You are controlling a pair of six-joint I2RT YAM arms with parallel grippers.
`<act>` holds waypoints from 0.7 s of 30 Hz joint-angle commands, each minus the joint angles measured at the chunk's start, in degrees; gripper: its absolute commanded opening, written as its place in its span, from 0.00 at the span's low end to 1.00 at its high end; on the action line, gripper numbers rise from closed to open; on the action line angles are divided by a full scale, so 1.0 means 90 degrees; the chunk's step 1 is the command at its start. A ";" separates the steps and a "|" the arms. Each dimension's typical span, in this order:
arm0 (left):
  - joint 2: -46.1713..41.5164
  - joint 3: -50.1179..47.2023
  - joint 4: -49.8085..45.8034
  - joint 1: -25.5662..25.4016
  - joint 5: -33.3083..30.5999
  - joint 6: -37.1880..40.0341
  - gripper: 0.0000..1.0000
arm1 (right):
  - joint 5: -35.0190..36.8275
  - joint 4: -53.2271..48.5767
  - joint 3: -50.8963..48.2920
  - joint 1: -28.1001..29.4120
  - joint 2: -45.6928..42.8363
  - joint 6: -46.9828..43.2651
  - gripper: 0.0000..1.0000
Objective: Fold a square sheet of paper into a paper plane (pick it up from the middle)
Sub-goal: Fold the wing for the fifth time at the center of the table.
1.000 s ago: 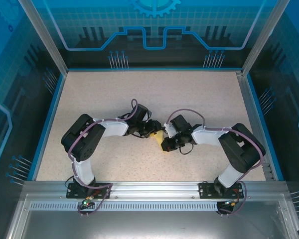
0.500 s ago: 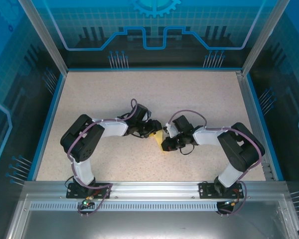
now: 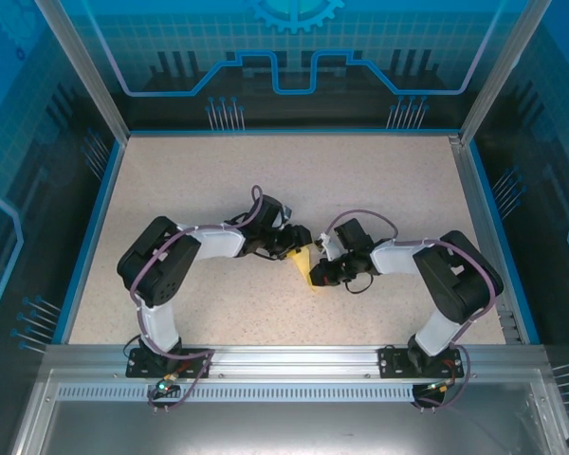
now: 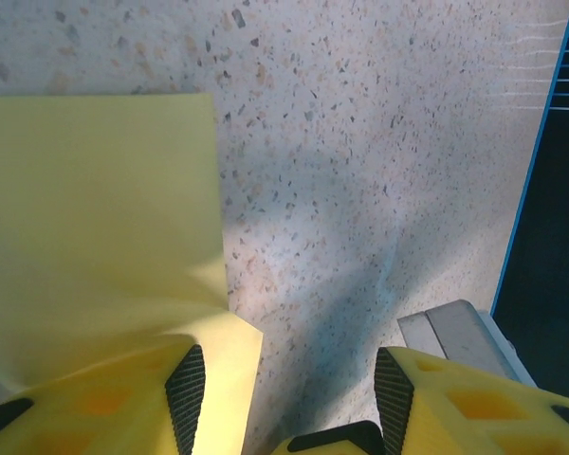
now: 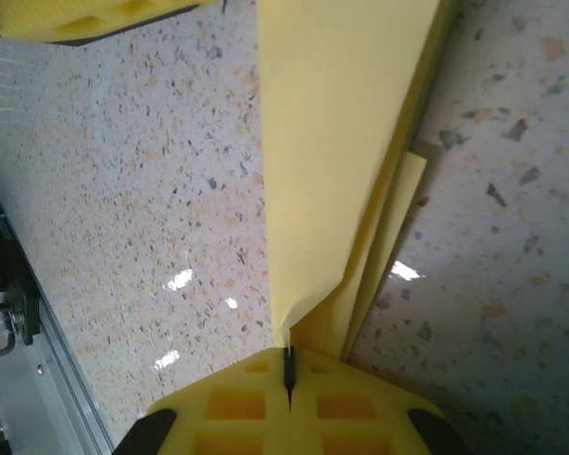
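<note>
The right claw (image 5: 287,365) is shut tight on the paper (image 5: 332,142). Its two fingers are yellow plastic with square hollows in them. They meet at the bottom of the right wrist view, with just a thin dark line between them. The edge of the paper is pinched right there. From the pinch the paper goes up toward the top right of the frame. It is pale yellow, smooth and plain. It is folded, so a few thin layers lie one under the other, with sharp straight edges.

The left claw (image 4: 284,403) is about half open and holds nothing. Its fingers (image 4: 104,403) are the same yellow plastic, with ribbed black pads on the inner sides. In the left wrist view the paper lies flat in the upper left and has a square corner. A lower bit of it bends and rests against the finger at the bottom left.

From above, the paper is a small yellow shape in the middle of the frame, between the two claws.

The surface (image 4: 360,142) is hard and pale, with many little dark and brown specks, and it shines a bit. A thin blue rim (image 4: 536,190) runs down the right side of the left wrist view.
</note>
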 commanded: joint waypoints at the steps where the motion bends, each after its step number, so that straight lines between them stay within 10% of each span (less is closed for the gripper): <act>1: 0.0225 0.0197 -0.0004 0.0043 0.0129 0.0136 0.53 | -0.0189 0.0030 -0.0138 -0.0156 0.0070 0.0156 0.05; 21: 0.0372 0.0271 -0.0201 0.0097 0.0059 0.0251 0.53 | 0.0319 -0.0737 0.0027 -0.0155 -0.0101 -0.0177 0.21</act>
